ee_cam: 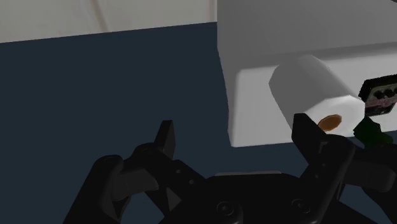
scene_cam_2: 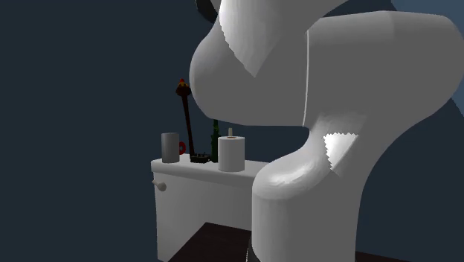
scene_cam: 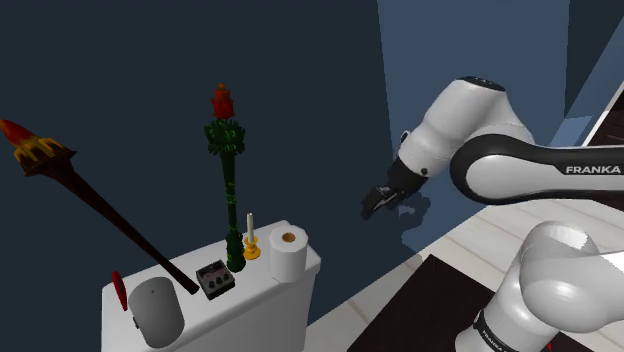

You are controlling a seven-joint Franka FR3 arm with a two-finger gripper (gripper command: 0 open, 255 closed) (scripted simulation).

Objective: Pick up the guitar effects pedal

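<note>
Hanging in free air beyond the end of the white toilet tank (scene_cam: 260,310), the black two-finger gripper (scene_cam: 372,207) (ee_cam: 238,149) is well apart from the tank lid, toward the shoulder view's right. The dark blue wall (scene_cam: 300,80) is behind it. Its fingers (ee_cam: 167,141) stand wide apart and clasp nothing.

The small dark box-shaped effects pedal (scene_cam: 215,279) (scene_cam_2: 199,157) (ee_cam: 380,95) lies on the lid well back from the front edge, about midway along it, with bare lid in front of it.

An upright white toilet-paper roll (scene_cam: 289,252) (ee_cam: 312,92) stands at the lid's end nearest the gripper, close to that edge, between the gripper and the pedal. A tall green ornate staff with a red top (scene_cam: 228,190) rises just behind the pedal. A small white candle in a yellow holder (scene_cam: 250,240) sits between the staff and the roll. A long dark torch with an orange flame head (scene_cam: 90,205) leans steeply, its lower end coming down just beside the pedal on the shoulder view's left. At the far end, a plain grey cylinder (scene_cam: 157,312) stands near the front edge. Behind it is a small red object (scene_cam: 118,288), perhaps a handle, though too little shows to tell.

In the second exterior view, the white robot arm (scene_cam_2: 297,112) looms in front of the tank's right part.
</note>
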